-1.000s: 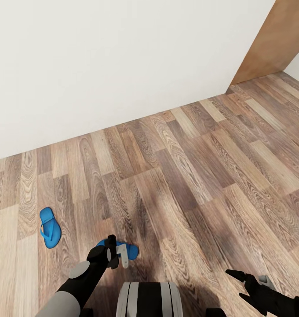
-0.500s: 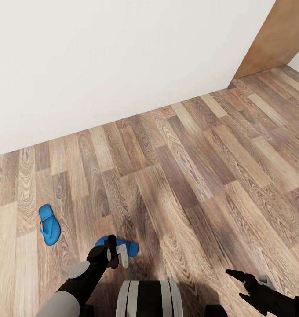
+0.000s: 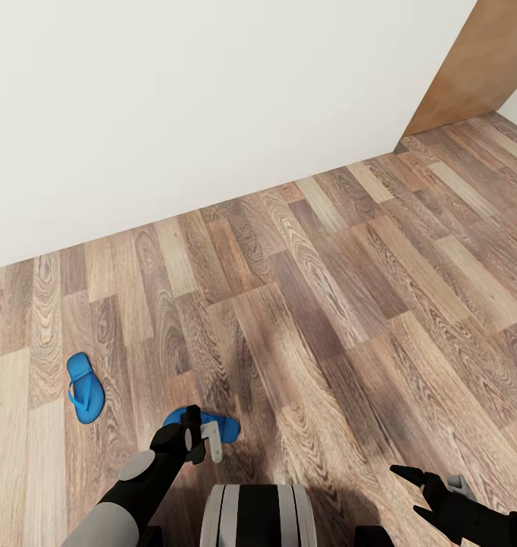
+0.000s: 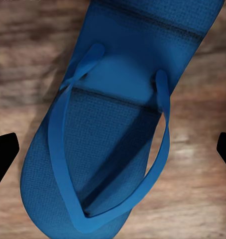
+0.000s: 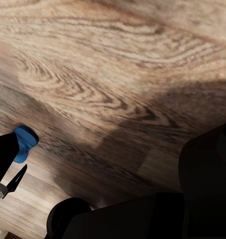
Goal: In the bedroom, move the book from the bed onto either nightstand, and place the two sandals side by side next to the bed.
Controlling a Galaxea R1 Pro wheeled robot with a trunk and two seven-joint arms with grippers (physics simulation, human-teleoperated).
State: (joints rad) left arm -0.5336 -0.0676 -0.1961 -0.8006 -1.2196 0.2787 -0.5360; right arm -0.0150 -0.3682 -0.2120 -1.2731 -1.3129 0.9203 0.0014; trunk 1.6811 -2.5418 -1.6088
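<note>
Left arm: reached forward and down from the robot's left shoulder, elbow bent, the left gripper (image 3: 205,442) poised low over the near sandal (image 3: 222,428) on the wood-plank floor (image 3: 350,304).
Left fingers: spread wide. In the left wrist view the two dark fingertips (image 4: 4,154) stood at either side of the sandal (image 4: 108,144), apart from its edges, holding nothing.
Right arm: stretched low at the robot's right, forearm angled inward, the right gripper (image 3: 414,490) above bare floor, well apart from both sandals.
Right fingers: parted, nothing between them.
Near sandal: lay flat on the floor between the left fingers, straps up, its long axis running across the line between the fingertips.
Far sandal (image 3: 85,387): lay on the floor further to the robot's left, well apart from the left fingers and from the other sandal.
Left wrist view: gave the thin straps meeting at the toe post and the woven sole texture, too small to tell from the head.
Right wrist view: caught a blue sandal tip (image 5: 24,142) beside a dark arm part, and shadowed floor (image 5: 118,74).
Head view: added the white wall (image 3: 213,99) and a brown wooden panel (image 3: 479,68) far beyond the right fingers.
</note>
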